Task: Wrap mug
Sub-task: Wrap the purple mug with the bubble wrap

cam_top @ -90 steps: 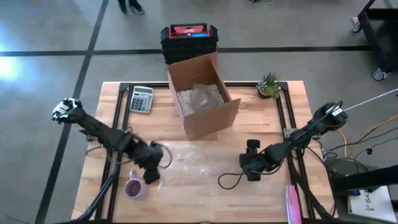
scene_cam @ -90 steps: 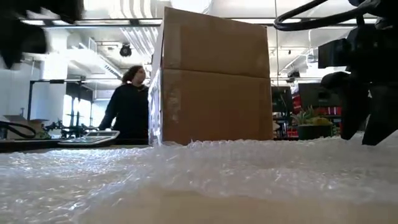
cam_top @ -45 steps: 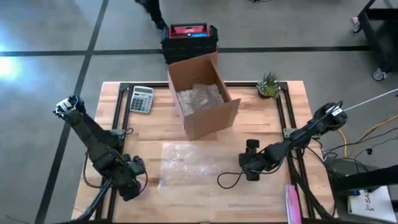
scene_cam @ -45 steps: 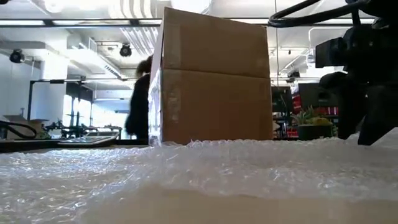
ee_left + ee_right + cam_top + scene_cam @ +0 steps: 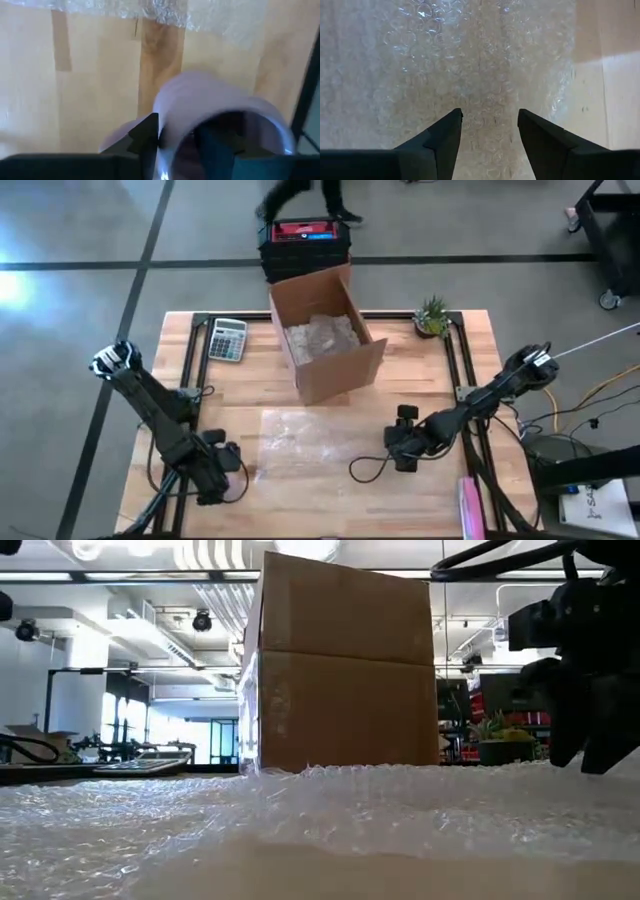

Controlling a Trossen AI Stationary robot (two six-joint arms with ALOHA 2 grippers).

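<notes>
A lilac mug (image 5: pixel 220 107) sits near the table's front left corner, mostly hidden under my left gripper (image 5: pixel 220 480) in the high view, where only a sliver of the mug (image 5: pixel 238 484) shows. My left gripper (image 5: pixel 177 137) is shut on the mug. A clear bubble wrap sheet (image 5: pixel 300 442) lies flat on the middle of the table. My right gripper (image 5: pixel 400 445) hovers open over the sheet's right edge (image 5: pixel 485 60), with nothing between its fingers (image 5: pixel 445 130). My left gripper holds the mug by its wall at the rim (image 5: pixel 167 115), one finger (image 5: pixel 147 132) outside and the other (image 5: pixel 215 145) inside the opening. The fingers come from above, pointing down into the mug. Whether the mug's base rests on the table cannot be told.
An open cardboard box (image 5: pixel 325 330) with padding inside stands at the back centre. A calculator (image 5: pixel 227 338) lies at the back left and a small plant (image 5: pixel 432 315) at the back right. A black cable loop (image 5: pixel 365 470) lies near my right gripper.
My left gripper has swung from beside the sheet's left edge toward the table's near left corner and come down over the mug, which now shows only partly beneath it. The mug has shifted a little to the right.
</notes>
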